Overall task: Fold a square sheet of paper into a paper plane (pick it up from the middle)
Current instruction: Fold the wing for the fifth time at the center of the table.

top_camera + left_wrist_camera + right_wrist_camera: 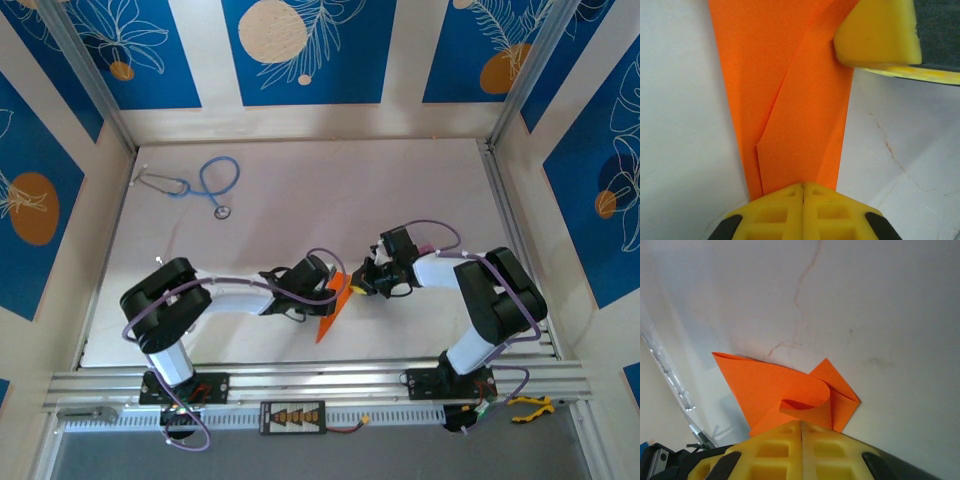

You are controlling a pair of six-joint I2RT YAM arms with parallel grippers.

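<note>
Currently: 1 orange paper point(332, 305), folded into a narrow pointed strip with creases, sits between the 2 end effectors over the near-middle of the surface point(400, 190).

Left end effector point(336, 287): fingers pressed together, pinching the paper. From its wrist camera, the left end effector point(803, 189) has the paper point(790, 100) running straight ahead from the tips. 2 layers are visible, with 1 slanted fold edge across them.

Right end effector point(362, 285): also pressed together on the same paper, coming in from the opposite side. The 2 end effectors sit just beside each other. 1 yellow finger point(875, 32) of the right one sits on the paper's right edge, ahead of the left tips.

From the right wrist camera, the right end effector point(801, 426) clamps the paper point(765, 385) right at the tips. 1 flap curls over just ahead, 1 pointed corner sticks out left and 1 squarer corner right.

The paper's long point trails back from both end effectors toward the arm bases. Can't tell whether it touches the surface.

1 blue stethoscope point(205, 185) lies well apart, beyond and left of the left end effector.
</note>
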